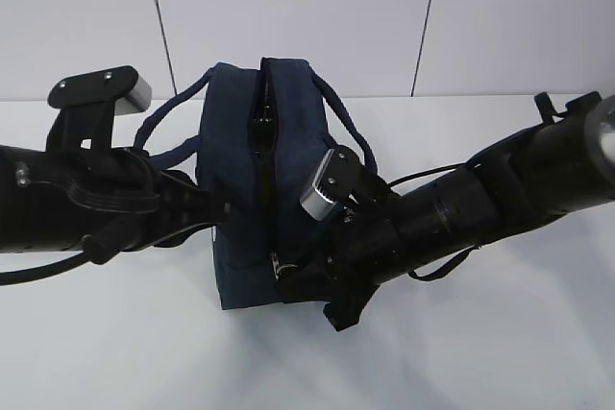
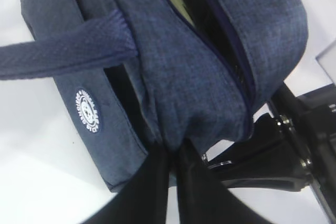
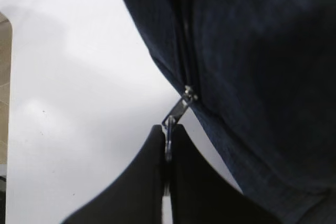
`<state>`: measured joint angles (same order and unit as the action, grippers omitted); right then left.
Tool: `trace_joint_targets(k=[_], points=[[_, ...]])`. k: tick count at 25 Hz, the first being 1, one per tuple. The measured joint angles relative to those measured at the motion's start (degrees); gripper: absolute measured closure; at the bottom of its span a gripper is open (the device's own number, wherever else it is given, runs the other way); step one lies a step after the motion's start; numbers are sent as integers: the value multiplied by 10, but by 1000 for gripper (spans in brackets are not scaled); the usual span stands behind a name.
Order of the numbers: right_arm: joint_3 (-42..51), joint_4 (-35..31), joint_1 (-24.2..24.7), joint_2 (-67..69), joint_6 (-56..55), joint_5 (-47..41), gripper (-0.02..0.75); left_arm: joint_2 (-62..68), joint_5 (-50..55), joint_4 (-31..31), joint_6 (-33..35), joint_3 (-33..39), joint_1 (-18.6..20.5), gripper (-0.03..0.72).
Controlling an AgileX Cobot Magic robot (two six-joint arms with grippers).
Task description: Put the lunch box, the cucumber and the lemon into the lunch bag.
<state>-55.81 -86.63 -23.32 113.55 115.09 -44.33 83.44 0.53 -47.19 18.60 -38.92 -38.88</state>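
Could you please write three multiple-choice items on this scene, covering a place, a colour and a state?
1. Where is the white emblem on the lunch bag?
A. On a side panel below a handle
B. On the zipper pull
C. On the table

2. What colour is the lunch bag?
A. Red
B. Dark navy
C. Yellow

3. What is the right gripper doing?
A. Hanging open above the bag
B. Shut on the zipper pull
C. Holding a lemon

Answers: 1 A, the left wrist view shows it on the side fabric under the strap. 2 B, all views show navy fabric. 3 B, the right wrist view shows the metal pull pinched between the closed fingers.
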Motion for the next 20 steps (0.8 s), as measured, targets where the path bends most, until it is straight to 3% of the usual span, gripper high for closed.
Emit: trace_joint_targets(k=[20], points=[[0,48,0,-26,-7,1,751,0,2,13,0,0,0,688]])
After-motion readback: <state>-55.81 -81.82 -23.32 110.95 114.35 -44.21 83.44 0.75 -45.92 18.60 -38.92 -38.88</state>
